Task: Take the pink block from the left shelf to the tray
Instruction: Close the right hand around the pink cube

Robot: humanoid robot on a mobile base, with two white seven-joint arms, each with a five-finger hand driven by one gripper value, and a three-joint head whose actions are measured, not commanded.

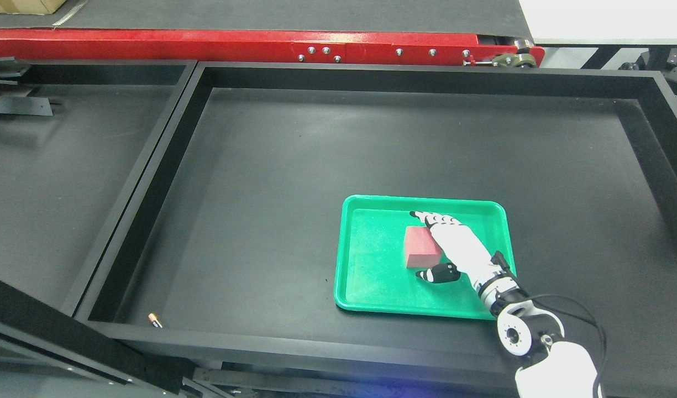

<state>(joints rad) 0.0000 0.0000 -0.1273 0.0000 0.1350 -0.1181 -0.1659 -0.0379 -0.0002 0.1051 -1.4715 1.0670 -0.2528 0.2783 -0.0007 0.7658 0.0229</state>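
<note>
Here we see the right hand (446, 246) reaching in from the lower right, over the green tray (366, 276). Its fingers (426, 217) wrap the far side of the pink block (420, 247) and the thumb sits at the near side, but the hand is still open around the block. The block is inside the tray, near its middle. Near the bin's left corner lies 1 small battery (155, 320).

Even overhead light, sharp focus, faint sheen on black surfaces.
</note>
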